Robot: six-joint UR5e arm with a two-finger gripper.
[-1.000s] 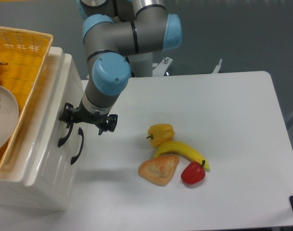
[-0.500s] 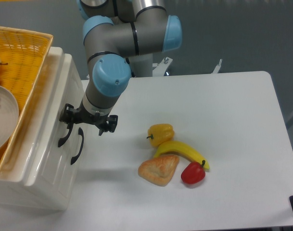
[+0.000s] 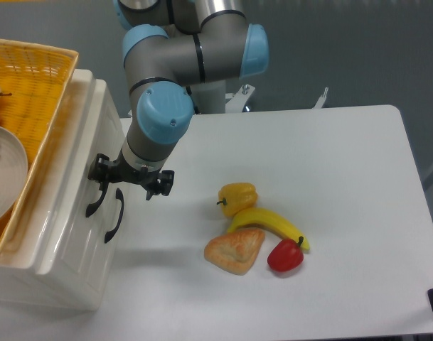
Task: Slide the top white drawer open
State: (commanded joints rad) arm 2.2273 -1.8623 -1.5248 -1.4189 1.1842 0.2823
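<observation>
Hovering at the cabinet front, the gripper [image 3: 128, 180] has its fingers spread, one beside the curved black handle [image 3: 95, 199] of the top white drawer [image 3: 65, 186], which sits shut at the left. The lower handle [image 3: 114, 216] lies just right. Farther right rest a yellow pepper [image 3: 237, 197], banana [image 3: 269, 224], pastry [image 3: 234, 251] and red pepper [image 3: 285, 256].

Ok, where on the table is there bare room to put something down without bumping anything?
Bare table runs along the right side and the far edge, beyond the yellow pepper, banana, pastry and red pepper. The front strip is bare too. It is crowded by the cabinet, where the gripper sits at the handles.
</observation>
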